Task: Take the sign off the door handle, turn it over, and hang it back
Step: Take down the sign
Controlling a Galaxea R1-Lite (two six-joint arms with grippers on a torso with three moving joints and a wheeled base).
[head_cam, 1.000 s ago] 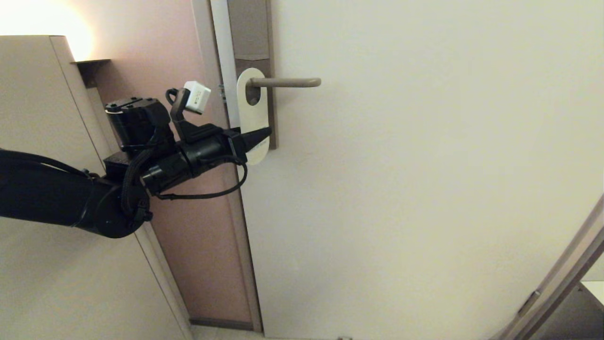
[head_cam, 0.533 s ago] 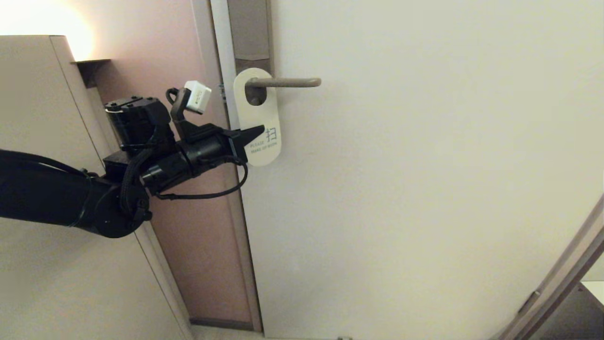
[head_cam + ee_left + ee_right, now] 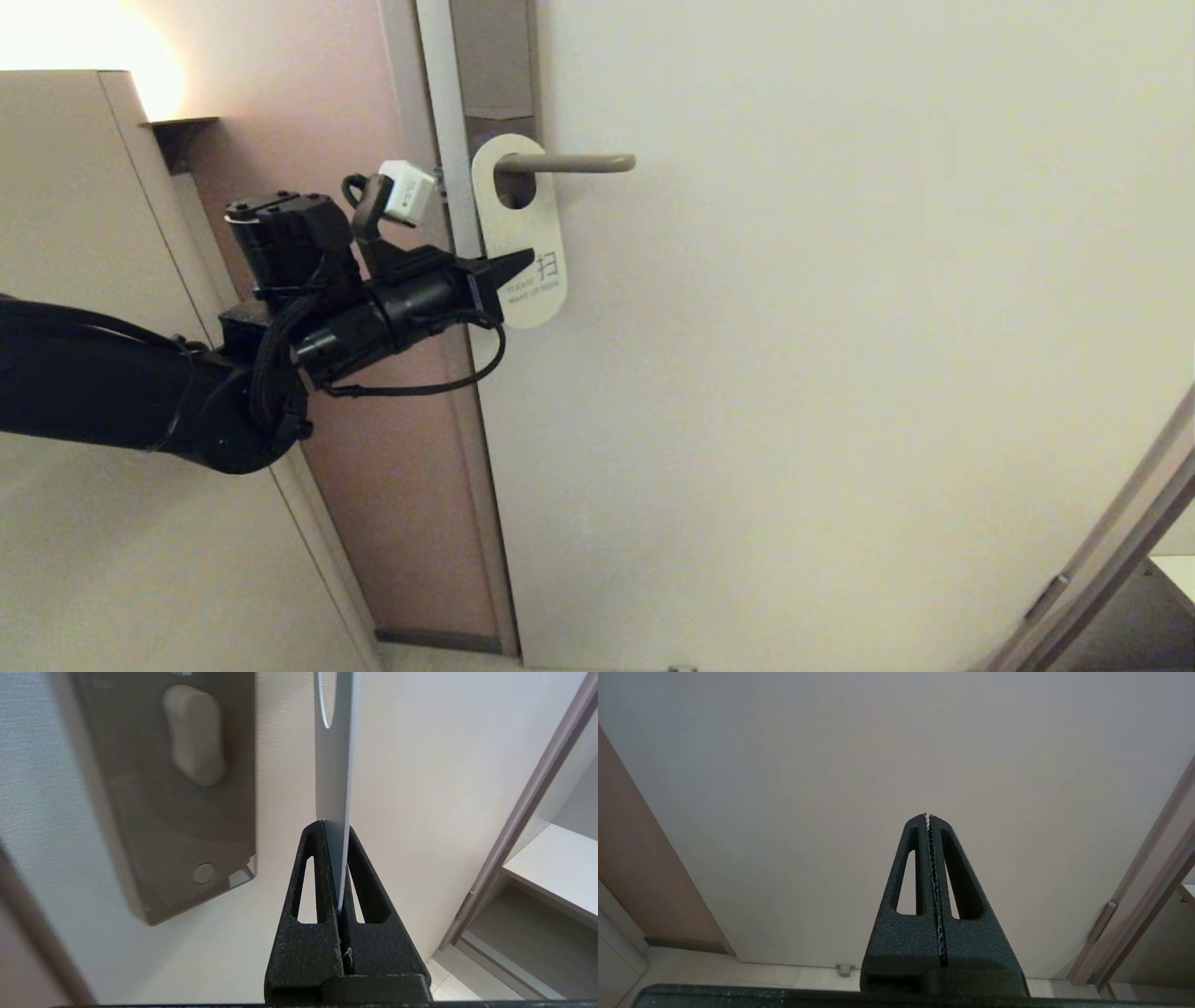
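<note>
Below the slim beige-bronze lever door handle (image 3: 565, 163), the left gripper (image 3: 519, 262) pinches the thin, light, stiff-looking white oblong sign (image 3: 523, 233) by its lower edge; the right gripper (image 3: 928, 816) sits clenched, empty.

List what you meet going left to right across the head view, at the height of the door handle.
Beige cabinet → left gripper, shut on the lower end of the sign → door handle → plain door.
</note>
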